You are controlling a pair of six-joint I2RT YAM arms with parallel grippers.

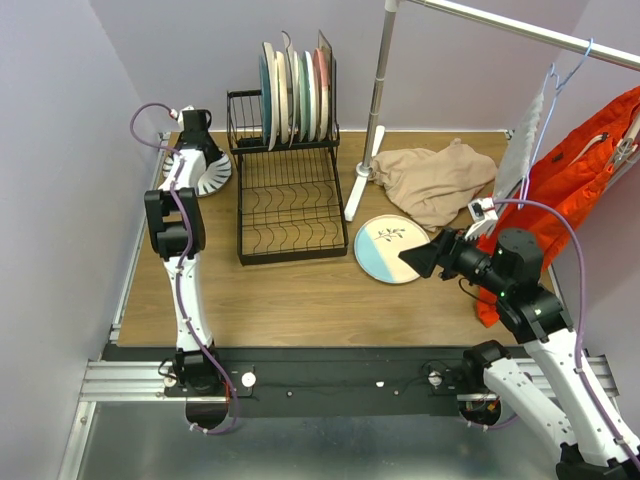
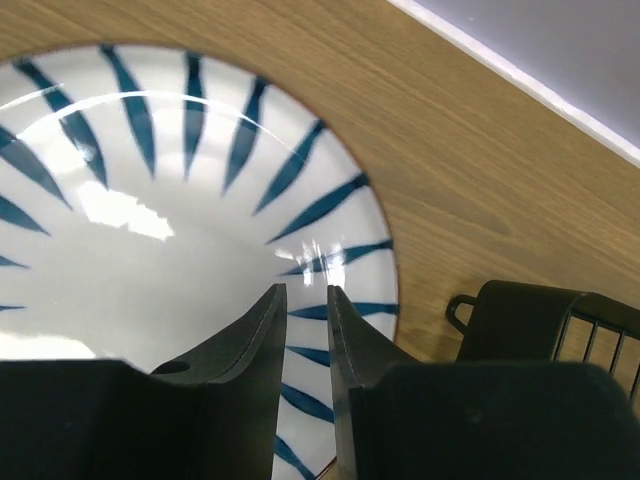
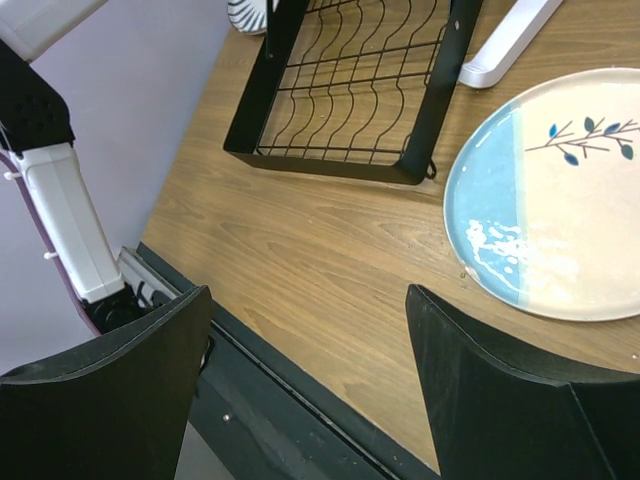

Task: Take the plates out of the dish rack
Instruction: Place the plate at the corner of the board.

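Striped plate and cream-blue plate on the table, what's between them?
The dish rack stands between the striped plate and the cream-blue plate, clearest in the top view.

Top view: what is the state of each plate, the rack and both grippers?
White plate with dark blue radial stripes: flat on wooden table.
Cream-blue round plate: flat on table.
Other plates: upright in black wire dish rack.
Left gripper: narrowly open, empty.
Right gripper: wide open, empty.
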